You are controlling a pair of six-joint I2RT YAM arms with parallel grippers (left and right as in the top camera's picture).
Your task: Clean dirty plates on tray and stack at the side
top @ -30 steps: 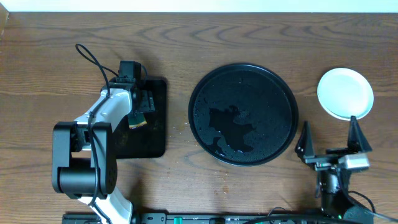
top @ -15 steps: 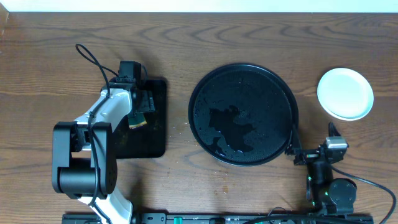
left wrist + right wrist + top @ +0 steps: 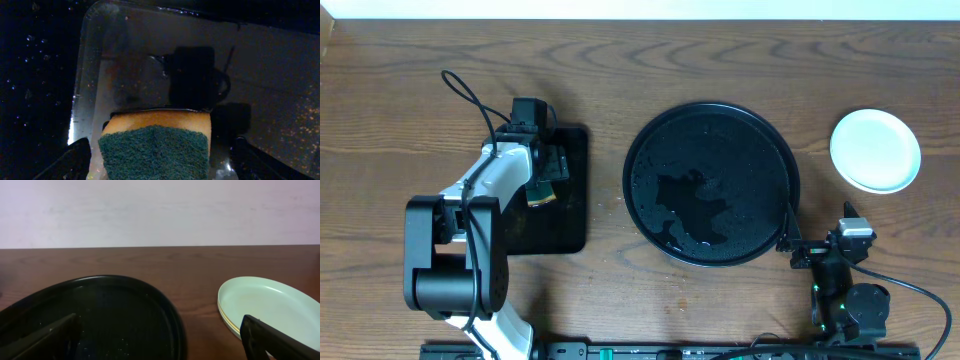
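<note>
The plates (image 3: 876, 150) sit stacked on the bare table right of the tray (image 3: 710, 183); the top one is pale and looks clean. In the right wrist view the plates (image 3: 270, 305) show a yellow edge under the top one. The round black tray (image 3: 100, 315) holds only a film of water. My right gripper (image 3: 818, 238) hangs open and holds nothing near the front edge, between tray and stack. My left gripper (image 3: 546, 184) is open over a yellow-and-green sponge (image 3: 155, 150), its fingers (image 3: 75, 160) apart from the sponge's sides.
The sponge (image 3: 542, 194) lies on a small rectangular black tray (image 3: 570, 215) at the left, wet and glossy. The left arm's base (image 3: 554, 351) stands at the front left. A pale wall runs behind the table's far edge.
The right arm has drawn back from the plate stack toward the front edge, and its gripper has swung down to face the back wall. The left arm and sponge have not moved.
</note>
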